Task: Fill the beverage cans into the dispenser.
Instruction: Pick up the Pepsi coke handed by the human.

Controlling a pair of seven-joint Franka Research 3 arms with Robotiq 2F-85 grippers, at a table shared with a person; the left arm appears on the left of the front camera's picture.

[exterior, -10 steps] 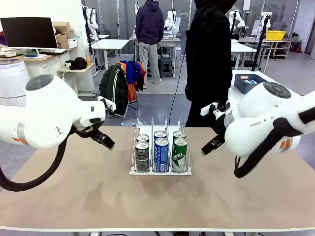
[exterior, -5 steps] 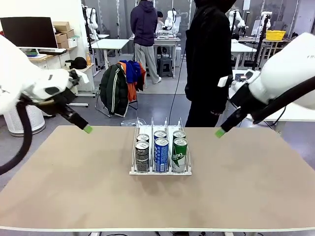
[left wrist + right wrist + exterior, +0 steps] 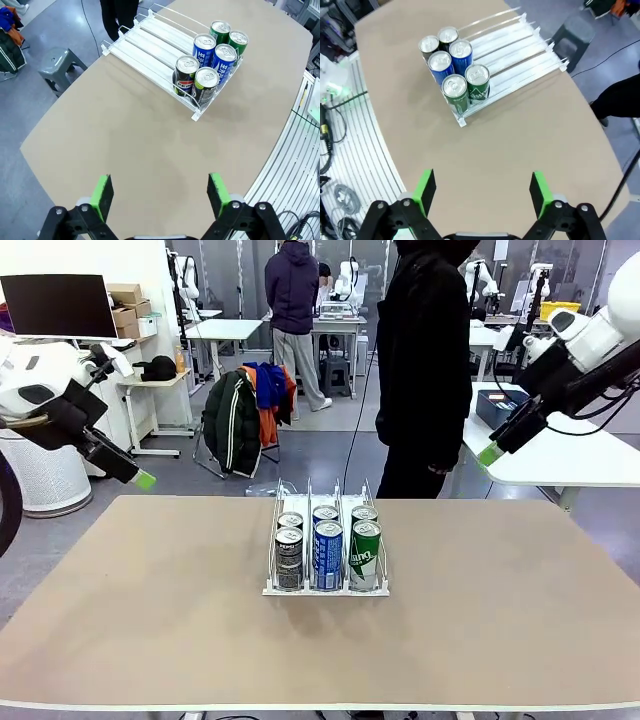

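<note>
Bright, even overhead room light. The counter (image 3: 150,620) carries only a faint, soft shadow beside the dispenser (image 3: 327,591). The beverage cans (image 3: 187,64) glint mildly. Wrist views bow the counter's edges; front view sharp.

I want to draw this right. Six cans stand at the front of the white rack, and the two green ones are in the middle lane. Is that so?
Not quite: the middle lane of the white rack holds the two blue cans. The green cans stand in the lane at the robot's right, as the front view shows. Six cans at the front is correct.
</note>
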